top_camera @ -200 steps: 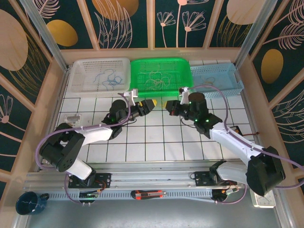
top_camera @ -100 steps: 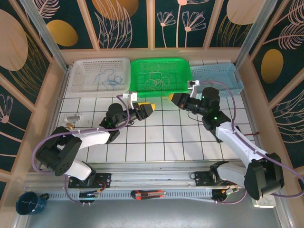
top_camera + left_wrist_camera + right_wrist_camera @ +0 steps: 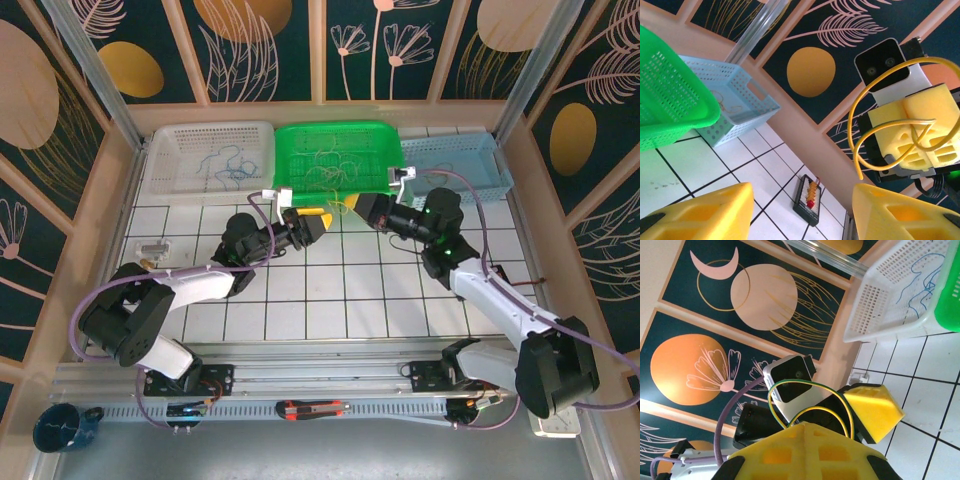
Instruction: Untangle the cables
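Patterned dark panels enclose a white tiled table [image 3: 340, 290]. Three baskets stand in a row along its far edge: a white basket [image 3: 210, 128], a green basket [image 3: 390, 165] and a blue basket [image 3: 470, 165].

**Change from the earlier frames**
- One second ago the right gripper [image 3: 353, 203] hung over the tiles, level with the left gripper [image 3: 318, 221] and just beside it.
- The right gripper has since moved toward the green basket. It now sits at that basket's near rim, and its wrist has swung out to the right.
- The left gripper has stayed almost in place, with only a slight shift.

**Gripper state**
- Right gripper: the fingers are pressed together on a yellow cable [image 3: 855, 150], which loops out from the pads into open air.
- Left gripper: the fingers are spread wide and hold nothing. The right gripper and its loop lie just ahead of it, apart from its fingertips.

**Cable locations**
- The blue cables [image 3: 228, 165] lie in the white basket, beyond the left gripper and to its left.
- The pale yellow strands [image 3: 330, 172] lie in the green basket, directly beyond the right gripper.

**Edges and clearance**
- The green basket's near rim is the closest edge, just beyond both grippers.
- Open tiles stretch from the grippers back to the arm bases and out to either side.
- A small black board [image 3: 500, 272] lies on the tiles by the right wall, well apart from the right gripper on its right side.
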Action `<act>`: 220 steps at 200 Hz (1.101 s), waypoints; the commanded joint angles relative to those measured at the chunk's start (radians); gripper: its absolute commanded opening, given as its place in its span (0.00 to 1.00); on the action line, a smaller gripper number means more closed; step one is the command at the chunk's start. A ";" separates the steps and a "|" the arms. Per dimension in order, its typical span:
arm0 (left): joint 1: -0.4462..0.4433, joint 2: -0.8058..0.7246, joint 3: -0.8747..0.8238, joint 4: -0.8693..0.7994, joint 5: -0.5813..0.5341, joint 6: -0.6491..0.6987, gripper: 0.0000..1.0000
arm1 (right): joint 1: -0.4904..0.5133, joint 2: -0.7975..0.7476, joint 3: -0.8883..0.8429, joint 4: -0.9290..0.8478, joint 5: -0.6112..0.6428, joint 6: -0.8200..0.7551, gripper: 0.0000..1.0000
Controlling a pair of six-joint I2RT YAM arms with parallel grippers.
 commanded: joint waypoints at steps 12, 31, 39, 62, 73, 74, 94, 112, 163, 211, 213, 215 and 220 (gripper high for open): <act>-0.006 0.003 0.029 0.086 0.040 -0.008 0.54 | 0.027 0.019 -0.003 0.063 0.000 0.016 0.00; -0.005 0.001 0.030 0.093 0.041 -0.012 0.53 | 0.036 0.025 -0.007 0.073 0.004 0.019 0.00; -0.005 0.001 0.030 0.096 0.040 -0.012 0.52 | 0.039 0.029 -0.006 0.073 0.006 0.019 0.00; -0.005 0.002 0.034 0.098 0.039 -0.013 0.50 | 0.046 0.032 -0.005 0.077 0.009 0.020 0.00; -0.005 0.004 0.035 0.099 0.036 -0.013 0.48 | 0.051 0.034 -0.004 0.077 0.009 0.019 0.00; -0.005 0.004 0.035 0.099 0.035 -0.014 0.47 | 0.051 0.035 -0.004 0.077 0.009 0.019 0.00; -0.006 0.006 0.033 0.107 0.029 -0.017 0.40 | 0.056 0.033 -0.009 0.075 0.012 0.017 0.00; -0.006 0.006 0.032 0.112 0.022 -0.019 0.33 | 0.056 0.030 -0.012 0.069 0.018 0.013 0.00; -0.005 0.004 0.024 0.114 0.015 -0.021 0.04 | 0.045 0.020 -0.009 0.042 0.026 -0.006 0.00; -0.006 -0.012 -0.033 0.115 -0.007 -0.018 0.00 | -0.043 -0.004 0.020 -0.003 0.027 -0.031 0.00; -0.006 -0.013 -0.036 0.117 -0.008 -0.019 0.00 | -0.049 -0.005 0.023 -0.008 0.031 -0.034 0.00; -0.006 -0.015 -0.040 0.116 -0.008 -0.019 0.00 | -0.056 -0.008 0.025 -0.014 0.033 -0.035 0.00; -0.005 -0.018 -0.051 0.117 -0.009 -0.020 0.00 | -0.074 -0.014 0.030 -0.027 0.041 -0.046 0.00</act>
